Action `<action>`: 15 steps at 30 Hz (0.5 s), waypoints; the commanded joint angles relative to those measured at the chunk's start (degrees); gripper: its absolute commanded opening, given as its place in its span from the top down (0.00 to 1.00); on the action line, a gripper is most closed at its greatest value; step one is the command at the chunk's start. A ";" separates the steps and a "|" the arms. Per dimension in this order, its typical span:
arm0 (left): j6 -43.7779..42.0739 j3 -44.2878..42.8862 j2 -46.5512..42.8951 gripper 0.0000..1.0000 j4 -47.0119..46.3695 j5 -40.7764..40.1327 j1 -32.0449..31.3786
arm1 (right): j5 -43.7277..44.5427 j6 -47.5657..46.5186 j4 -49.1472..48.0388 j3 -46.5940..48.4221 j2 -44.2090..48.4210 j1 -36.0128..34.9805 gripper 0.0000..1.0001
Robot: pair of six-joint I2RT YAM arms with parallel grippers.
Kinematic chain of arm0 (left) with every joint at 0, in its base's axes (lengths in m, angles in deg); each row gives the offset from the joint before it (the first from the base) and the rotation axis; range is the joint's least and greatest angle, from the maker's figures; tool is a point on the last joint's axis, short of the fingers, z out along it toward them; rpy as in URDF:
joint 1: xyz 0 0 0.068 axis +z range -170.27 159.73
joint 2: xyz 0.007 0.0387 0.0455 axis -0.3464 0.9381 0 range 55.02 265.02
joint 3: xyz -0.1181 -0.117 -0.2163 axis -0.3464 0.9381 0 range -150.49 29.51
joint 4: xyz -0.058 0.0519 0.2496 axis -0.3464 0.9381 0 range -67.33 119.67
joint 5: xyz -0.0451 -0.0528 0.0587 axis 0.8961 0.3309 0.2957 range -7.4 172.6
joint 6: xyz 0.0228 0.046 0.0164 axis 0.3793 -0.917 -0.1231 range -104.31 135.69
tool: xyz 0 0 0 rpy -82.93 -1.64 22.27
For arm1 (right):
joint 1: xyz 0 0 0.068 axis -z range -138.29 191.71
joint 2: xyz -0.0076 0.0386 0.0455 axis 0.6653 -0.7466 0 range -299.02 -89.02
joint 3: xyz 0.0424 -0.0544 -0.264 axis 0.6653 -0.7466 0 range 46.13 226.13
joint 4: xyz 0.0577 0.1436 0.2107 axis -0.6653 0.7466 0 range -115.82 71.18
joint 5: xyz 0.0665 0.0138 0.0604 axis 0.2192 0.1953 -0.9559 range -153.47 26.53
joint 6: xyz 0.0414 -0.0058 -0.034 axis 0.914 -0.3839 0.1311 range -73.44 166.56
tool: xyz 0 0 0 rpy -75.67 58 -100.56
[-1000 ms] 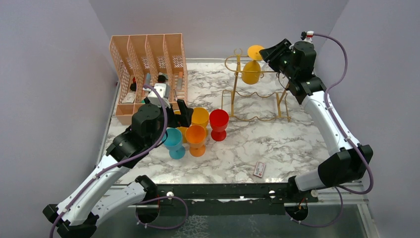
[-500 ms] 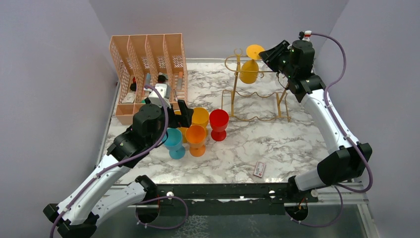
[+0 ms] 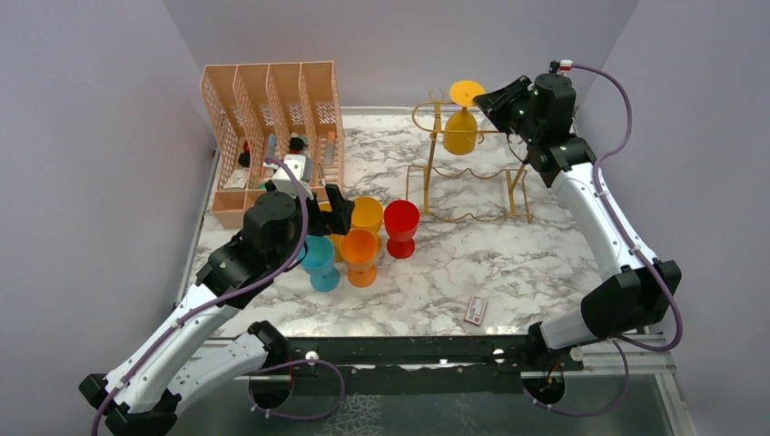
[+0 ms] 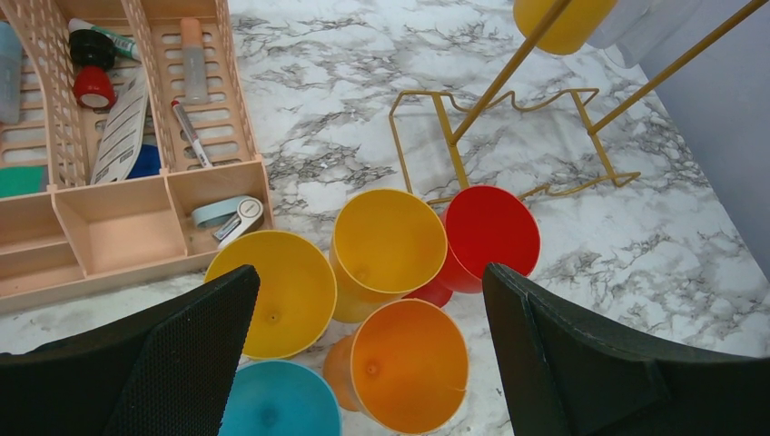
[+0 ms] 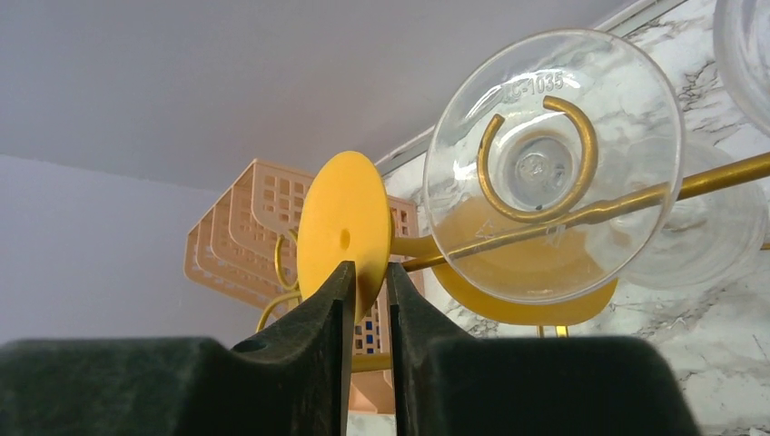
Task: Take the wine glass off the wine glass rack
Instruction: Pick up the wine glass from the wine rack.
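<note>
From above, your right arm stretches to the top rail of the wine glass rack (image 3: 425, 186), right gripper (image 3: 495, 98) at the foot of the yellow wine glass (image 3: 461, 130) hanging there bowl-down, stem vertical. Left wrist: your left gripper (image 4: 368, 282) gapes wide, near-left of the rack. Right wrist: the fingers (image 5: 313, 327) are closing around the foot's rim.

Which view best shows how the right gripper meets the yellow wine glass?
Right wrist: the right gripper straddles the yellow wine glass foot disc, close up. Top external shows it hanging inverted on the wine glass rack, contact tiny; left wrist, only its bowl.
</note>
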 commanded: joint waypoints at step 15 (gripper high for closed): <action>0.47 -0.12 -0.16 0.01 0.32 -0.37 0.17 | 0.26 11.05 -8.03 -4.08 3.35 -0.08 0.99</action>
